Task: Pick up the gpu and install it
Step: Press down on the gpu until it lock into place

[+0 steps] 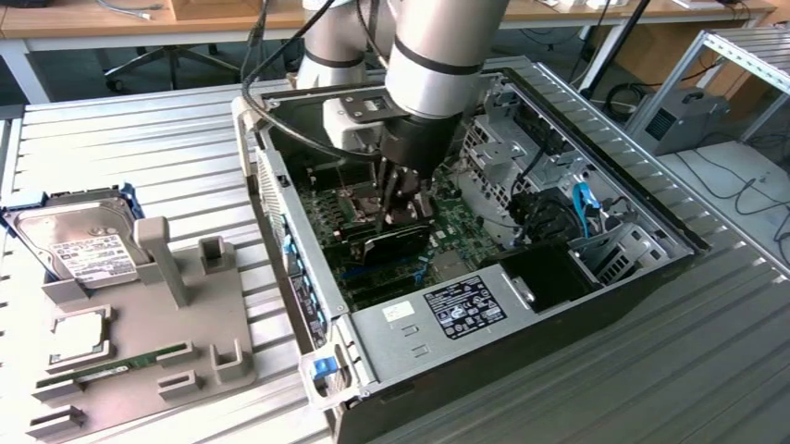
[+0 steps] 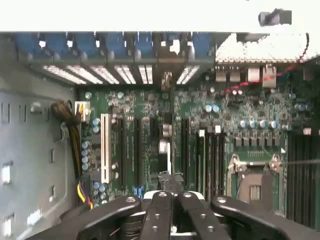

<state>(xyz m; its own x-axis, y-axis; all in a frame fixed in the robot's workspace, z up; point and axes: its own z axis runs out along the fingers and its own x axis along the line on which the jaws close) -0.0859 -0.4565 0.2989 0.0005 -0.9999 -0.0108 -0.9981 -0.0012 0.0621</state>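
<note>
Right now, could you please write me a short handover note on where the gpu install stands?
Gripper: down inside the open PC case, fingers shut on the gpu, seen edge-on in the wrist view.
Gpu: held upright over the motherboard, near the expansion slots; I cannot tell whether its edge has entered a slot.
Done: the gpu is off the grey fixture, where the hard drive and RAM stick remain.
Left: seating the card is not confirmed, and the gripper has not released it.
</note>
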